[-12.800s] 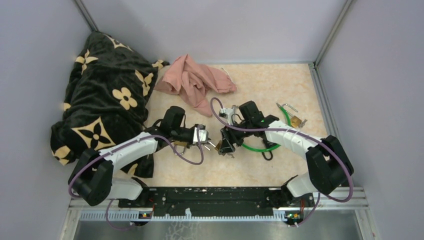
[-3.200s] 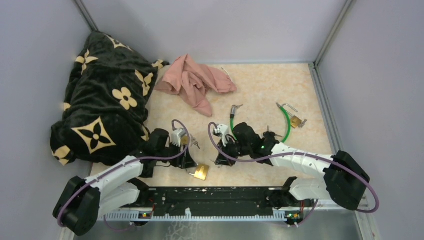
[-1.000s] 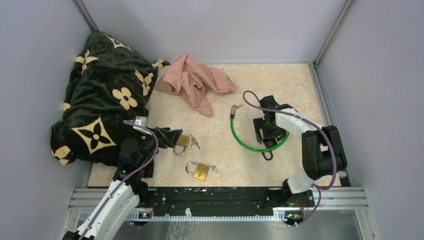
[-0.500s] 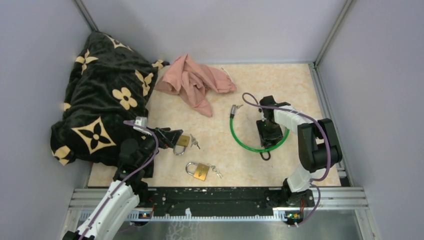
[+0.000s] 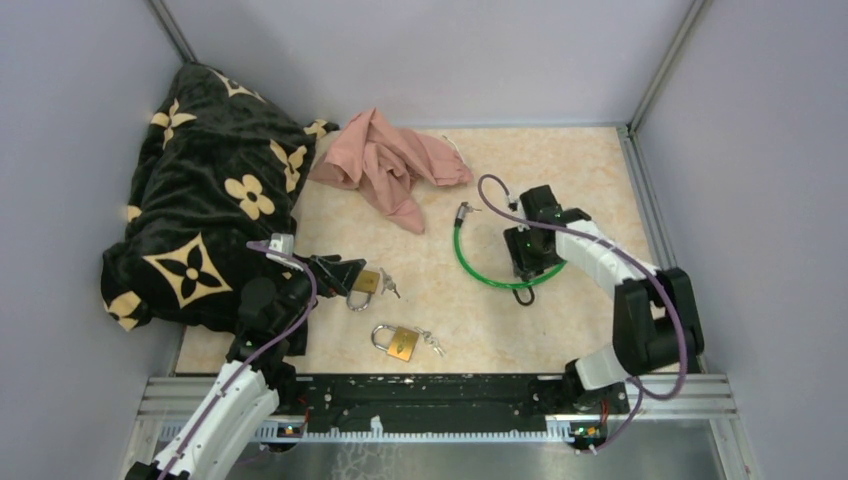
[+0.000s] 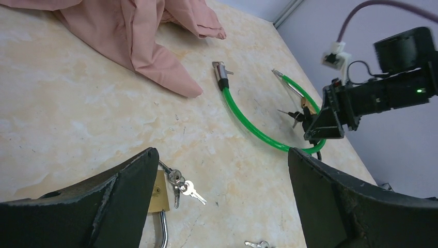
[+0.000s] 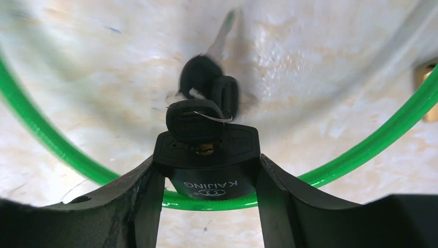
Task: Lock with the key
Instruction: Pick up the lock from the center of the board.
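My right gripper [image 7: 206, 164] is part-closed on the black padlock by the green cable [image 5: 478, 272], a finger pressed to each side, low centre in its wrist view. The key [image 7: 195, 124] sits in the cylinder facing the camera, with spare keys hanging off its ring. The cable's own lock head lies apart from the body, at the upper left of the loop from overhead. I judge the padlock's shackle has to be seated before any turn of the key counts.

I want to hold the body firm and level so it can't twist. Then I'd bring over my left gripper [image 5: 340, 272], which is spread fully wide with nothing in it, over a brass padlock [image 5: 366, 282] at lower left.

The tabletop [image 5: 580, 165] is pale, marbled and looks slick, so loose parts may slide. Plain grey walls [image 5: 420, 60] close it in. A pink cloth [image 5: 385, 160] lies upper centre and a dark flowered blanket [image 5: 210, 190] upper left.
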Controlling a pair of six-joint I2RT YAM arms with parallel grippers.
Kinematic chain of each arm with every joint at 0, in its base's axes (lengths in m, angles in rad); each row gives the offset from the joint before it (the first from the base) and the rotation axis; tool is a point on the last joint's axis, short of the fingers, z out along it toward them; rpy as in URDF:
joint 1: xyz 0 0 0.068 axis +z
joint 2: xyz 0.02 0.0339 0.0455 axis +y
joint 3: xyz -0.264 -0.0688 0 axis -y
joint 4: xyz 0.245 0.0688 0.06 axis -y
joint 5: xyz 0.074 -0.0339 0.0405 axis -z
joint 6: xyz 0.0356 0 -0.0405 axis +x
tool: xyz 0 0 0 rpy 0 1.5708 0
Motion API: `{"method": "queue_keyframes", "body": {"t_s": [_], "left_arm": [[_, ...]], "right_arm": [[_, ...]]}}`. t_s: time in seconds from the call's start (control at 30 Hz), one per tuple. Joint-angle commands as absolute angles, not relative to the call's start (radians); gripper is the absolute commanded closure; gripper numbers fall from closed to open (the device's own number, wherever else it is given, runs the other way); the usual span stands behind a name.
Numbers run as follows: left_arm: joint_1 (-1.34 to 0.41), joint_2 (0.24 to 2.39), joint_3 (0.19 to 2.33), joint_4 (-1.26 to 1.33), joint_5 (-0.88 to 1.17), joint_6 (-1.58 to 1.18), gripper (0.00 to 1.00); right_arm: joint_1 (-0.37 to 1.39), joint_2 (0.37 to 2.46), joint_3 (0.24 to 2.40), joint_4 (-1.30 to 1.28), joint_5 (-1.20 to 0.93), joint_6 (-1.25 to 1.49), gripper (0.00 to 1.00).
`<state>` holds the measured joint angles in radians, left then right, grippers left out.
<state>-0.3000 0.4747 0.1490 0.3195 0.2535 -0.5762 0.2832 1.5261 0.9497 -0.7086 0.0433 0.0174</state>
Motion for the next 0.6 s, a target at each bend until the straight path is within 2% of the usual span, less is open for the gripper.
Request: {"method": "queue_keyframes", "body": {"t_s": [0.0, 0.2, 0.37, 0.47, 0.57], "left_arm": [[-0.293, 0.470, 0.137, 0.374, 0.271, -0.579, 0.01], [-0.291, 0.470, 0.134, 0.395, 0.297, -0.583, 0.01], [-0.291, 0.471, 0.130, 0.429, 0.356, -0.591, 0.02], [-0.291, 0.474, 0.126, 0.452, 0.381, -0.595, 0.03], [-0.291, 0.477, 0.124, 0.456, 0.386, -0.597, 0.03]], "right_arm": [[0.344, 1.308, 0.942, -0.523, 0.011, -0.042, 1.00], [0.367, 1.136, 0.862, -0.350, 0.008, -0.045, 1.00], [0.368, 0.948, 0.733, -0.109, 0.046, -0.009, 1.00], [0.370, 0.837, 0.620, 0.091, 0.127, 0.021, 1.00], [0.376, 0.790, 0.564, 0.189, 0.301, 0.026, 1.00]]}}
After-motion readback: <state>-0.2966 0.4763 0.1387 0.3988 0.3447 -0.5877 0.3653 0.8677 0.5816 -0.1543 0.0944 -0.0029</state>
